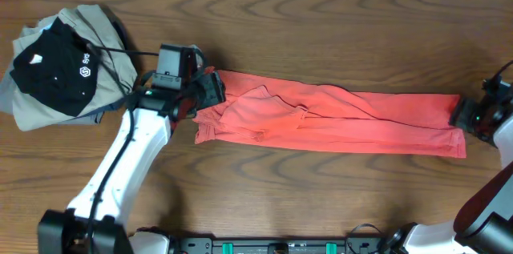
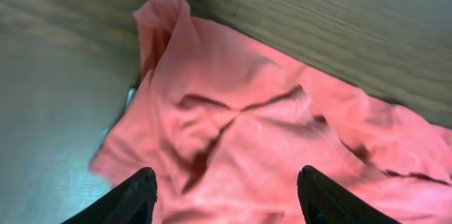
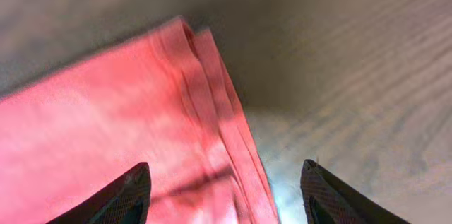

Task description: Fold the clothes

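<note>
While the khaki-grey garment and the black white-logo garment are lying stacked at the far left, the left gripper is hovering over the left end of the coral-red T-shirt, jaws apart and gripping nothing. The shirt is lying mid-table as a long narrow band. The right gripper is hanging over its right end, fingers spread, empty.

Judging: the lengthwise fold looks done, and the next move is calling for pinching one end and carrying it across.

Counting: one of each garment, two grippers.

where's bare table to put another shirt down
Bare wood: the strip beyond the red shirt, right of the pile; and the strip on its near side. Crowded: the pile's corner and both shirt ends, at the left gripper and right gripper.
</note>
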